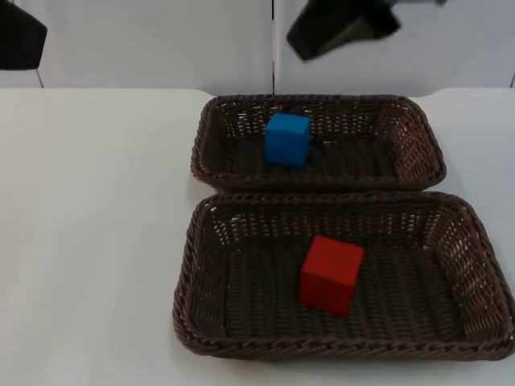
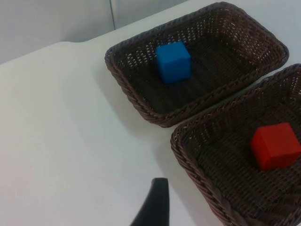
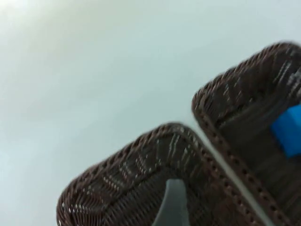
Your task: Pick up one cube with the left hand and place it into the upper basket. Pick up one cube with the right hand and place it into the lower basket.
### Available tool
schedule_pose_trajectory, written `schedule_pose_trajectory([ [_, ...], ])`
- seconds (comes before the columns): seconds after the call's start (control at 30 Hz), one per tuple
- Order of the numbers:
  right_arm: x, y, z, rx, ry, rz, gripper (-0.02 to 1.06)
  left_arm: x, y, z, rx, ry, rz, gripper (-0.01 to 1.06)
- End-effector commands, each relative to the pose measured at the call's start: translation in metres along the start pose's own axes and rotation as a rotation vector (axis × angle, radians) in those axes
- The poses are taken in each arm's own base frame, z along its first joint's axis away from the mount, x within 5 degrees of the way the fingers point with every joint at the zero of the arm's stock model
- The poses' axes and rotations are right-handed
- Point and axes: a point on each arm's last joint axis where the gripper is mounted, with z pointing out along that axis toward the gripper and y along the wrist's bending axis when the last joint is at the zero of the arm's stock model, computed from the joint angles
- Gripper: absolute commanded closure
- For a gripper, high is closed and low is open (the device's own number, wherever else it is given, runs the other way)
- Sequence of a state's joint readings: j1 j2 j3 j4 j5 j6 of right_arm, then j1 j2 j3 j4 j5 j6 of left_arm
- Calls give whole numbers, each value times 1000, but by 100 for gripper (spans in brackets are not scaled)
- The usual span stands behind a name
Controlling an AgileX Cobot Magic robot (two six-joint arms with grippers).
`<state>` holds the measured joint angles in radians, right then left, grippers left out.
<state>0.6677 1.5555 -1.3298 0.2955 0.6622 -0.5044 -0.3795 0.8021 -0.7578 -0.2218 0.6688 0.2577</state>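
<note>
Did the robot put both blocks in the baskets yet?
Yes, it looks done. The blue cube sits in the upper basket, and the red cube sits in the lower basket. Nothing is being carried. Both arms are up near the grey wall, so nothing seems left to do.

1. The left arm (image 1: 18, 36) is a black shape up high at the left edge of the top view. It is pulled back and waits there.
2. The left gripper shows one black fingertip (image 2: 154, 205) in the left wrist view. It is up in the air and holds nothing.
3. The right arm (image 1: 338, 26) is a black shape up high near the middle of the top view. It is tilted.
4. The right gripper shows one grey, blurry fingertip (image 3: 173, 207) in the right wrist view.
</note>
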Motion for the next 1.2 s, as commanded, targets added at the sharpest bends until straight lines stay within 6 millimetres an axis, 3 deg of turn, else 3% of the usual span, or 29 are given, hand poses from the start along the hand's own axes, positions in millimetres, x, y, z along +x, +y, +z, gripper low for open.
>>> schedule_pose_trajectory([
  [0.0,-5,3,-15,5,-39,11,40,1,0,0,-2,-2,6,25],
  [0.23,-8,7,-42,27,-106,5,40,2,0,0,0,5,26,25],
  [0.7,32,19,-72,93,-220,43,40,6,-3,-5,18,35,27,25],
  [1.17,74,34,-99,128,-298,87,40,17,-12,-64,9,-151,60,25],
])
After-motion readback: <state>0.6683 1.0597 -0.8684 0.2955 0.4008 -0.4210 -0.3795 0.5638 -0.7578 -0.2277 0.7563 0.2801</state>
